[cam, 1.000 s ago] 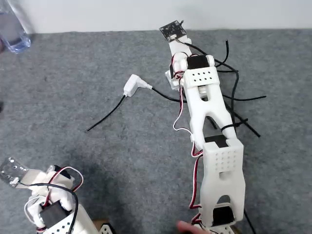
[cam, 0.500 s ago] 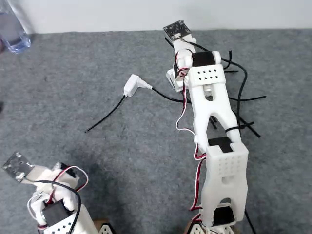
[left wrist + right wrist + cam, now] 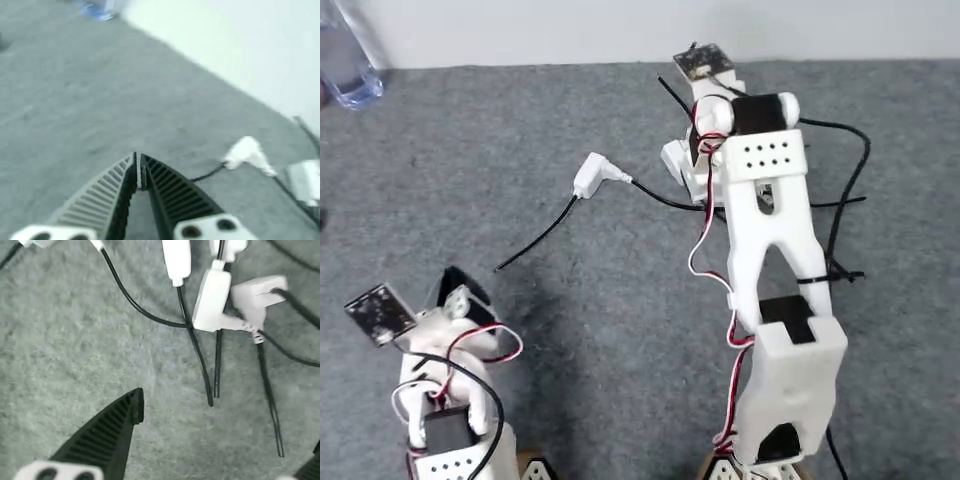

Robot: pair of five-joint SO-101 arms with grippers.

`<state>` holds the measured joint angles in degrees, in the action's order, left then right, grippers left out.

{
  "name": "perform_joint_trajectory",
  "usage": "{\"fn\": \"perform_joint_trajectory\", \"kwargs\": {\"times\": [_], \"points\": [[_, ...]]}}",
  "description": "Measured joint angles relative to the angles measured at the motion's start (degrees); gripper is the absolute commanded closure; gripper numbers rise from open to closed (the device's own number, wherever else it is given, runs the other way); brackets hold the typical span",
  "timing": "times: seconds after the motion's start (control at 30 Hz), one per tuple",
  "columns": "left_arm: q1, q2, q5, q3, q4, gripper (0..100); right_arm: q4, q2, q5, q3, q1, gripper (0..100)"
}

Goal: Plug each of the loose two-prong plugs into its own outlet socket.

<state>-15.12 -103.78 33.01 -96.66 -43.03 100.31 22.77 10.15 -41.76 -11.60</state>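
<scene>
We are seeing a lone white plug (image 3: 591, 176) lying flat on the grey counter (image 3: 470, 140), well apart from the rest, with thin black cable (image 3: 535, 236) trailing from both of its ends. In the right wrist view we are finding a cluster. A white rectangular socket block (image 3: 212, 299) is touching a second white angled plug (image 3: 256, 294). A slim white connector (image 3: 177, 260) is lying just beside them, and black cords (image 3: 199, 355) are crossing one another and ending loose on the counter.
</scene>
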Motion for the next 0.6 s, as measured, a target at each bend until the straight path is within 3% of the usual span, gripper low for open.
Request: {"fn": "perform_joint_trajectory", "kwargs": {"times": [0.3,0.47,0.6], "points": [[9.1,0.0,-5.5,0.0,3.1,99,0.0,-20.5,0.0,13.4,0.4,50.9],[9.6,0.0,-6.2,0.0,3.5,99,0.0,-33.2,0.7,22.4,1.8,50.9],[9.5,0.0,-13.0,0.0,2.3,99,-3.3,-42.4,2.0,32.3,6.5,50.9]]}}
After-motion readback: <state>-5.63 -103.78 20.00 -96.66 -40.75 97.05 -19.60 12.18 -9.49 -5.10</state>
